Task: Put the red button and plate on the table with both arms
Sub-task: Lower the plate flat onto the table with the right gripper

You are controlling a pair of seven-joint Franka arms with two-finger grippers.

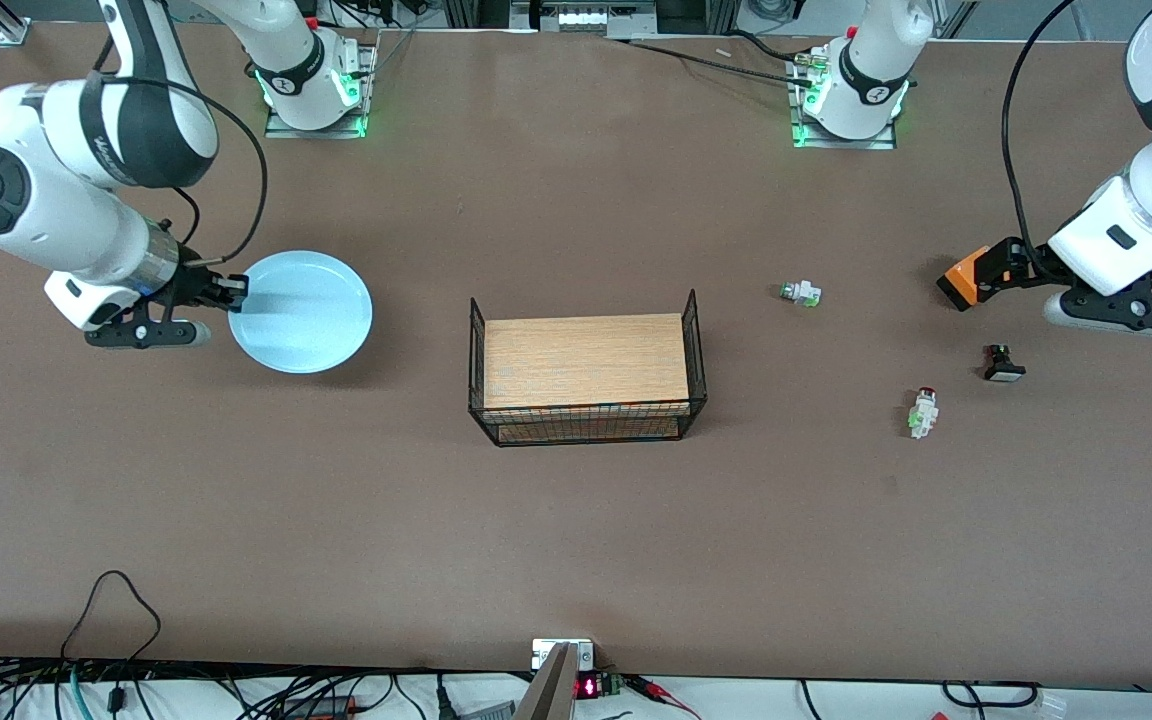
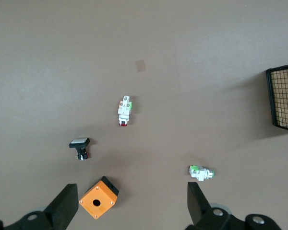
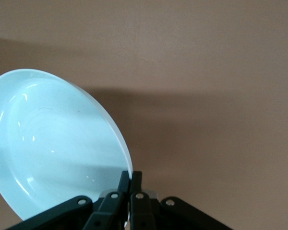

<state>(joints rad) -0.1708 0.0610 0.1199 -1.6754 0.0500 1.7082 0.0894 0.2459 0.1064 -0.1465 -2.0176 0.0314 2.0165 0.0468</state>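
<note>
1. Watching the right gripper near the right arm's edge of the table: its fingers are clenched on the rim of the plate. In the right wrist view the plate looks tilted; I cannot tell whether it touches the table.
2. My left gripper hovers with fingers spread and empty, near the left arm's edge, over an orange box.
3. I see the button on the table, nearer the front camera than the box, its red cap pointing toward the bases.
4. I judge the left arm much nearer; its long axis runs roughly base-to-camera.
</note>
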